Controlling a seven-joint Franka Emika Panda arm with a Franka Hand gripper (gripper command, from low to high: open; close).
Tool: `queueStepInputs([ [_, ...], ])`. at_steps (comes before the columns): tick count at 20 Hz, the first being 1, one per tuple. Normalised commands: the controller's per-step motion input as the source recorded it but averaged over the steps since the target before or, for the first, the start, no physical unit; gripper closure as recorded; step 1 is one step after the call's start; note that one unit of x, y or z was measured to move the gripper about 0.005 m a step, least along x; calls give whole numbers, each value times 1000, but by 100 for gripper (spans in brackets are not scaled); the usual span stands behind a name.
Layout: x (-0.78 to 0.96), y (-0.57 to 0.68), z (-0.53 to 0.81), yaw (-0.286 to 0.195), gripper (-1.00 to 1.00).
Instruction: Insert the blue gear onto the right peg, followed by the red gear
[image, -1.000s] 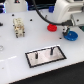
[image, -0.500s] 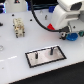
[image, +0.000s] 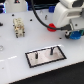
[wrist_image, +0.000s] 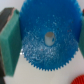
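Observation:
The blue gear (image: 75, 35) is held just above the white table at the exterior view's right, mostly hidden under my gripper (image: 73, 32). In the wrist view the blue gear (wrist_image: 47, 42) fills the picture, centre hole up. My gripper (wrist_image: 46, 44) is closed on the blue gear, with one green-padded finger (wrist_image: 8, 41) at each side of the gear's rim. The red gear (image: 52, 26) lies on the table behind the plate. The right peg (image: 51, 50) stands bare on the grey black-bordered plate (image: 45, 59), beside its left twin (image: 36, 54).
A small beige block-like object (image: 18, 27) stands at the exterior view's left. Dark cables (image: 40, 12) run across the back. The white arm (image: 67, 14) looms over the right side.
The arm has gripped the blue gear and risen a little with it. The red gear, plate and pegs have not moved.

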Motion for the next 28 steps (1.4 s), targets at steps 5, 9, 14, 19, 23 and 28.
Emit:
queueStepInputs([
  [5,542,-326,591,0,100],
  [9,579,-485,524,0,100],
  [14,570,-537,428,0,100],
  [19,549,-525,315,0,100],
  [23,474,-464,157,0,100],
  [28,369,-331,26,0,100],
])
